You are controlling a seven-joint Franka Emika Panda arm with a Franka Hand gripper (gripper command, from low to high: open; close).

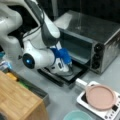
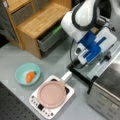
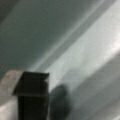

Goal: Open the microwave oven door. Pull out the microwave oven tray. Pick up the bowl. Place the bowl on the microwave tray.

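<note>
Door [image 1: 65, 76] is down, lying flat in front of the microwave oven [image 1: 100, 37], and the gripper [image 1: 67, 67] sits right over it, fingertips buried behind the blue wrist housing, so whether they are apart or together I cannot tell. Wrist view: one dark finger [image 3: 32, 96] at seven o'clock, grey blur elsewhere. Tray can't be made out. Bowl [image 2: 27, 73] at nine o'clock in a front view, something orange inside. No writing legible.

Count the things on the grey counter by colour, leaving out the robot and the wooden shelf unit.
Silver boxy metal oven: 1
Mint-green round bowl: 1
Orange carrot-like piece in it: 1
Pink round disc: 1
White flat appliance: 1
Total: 5
</note>
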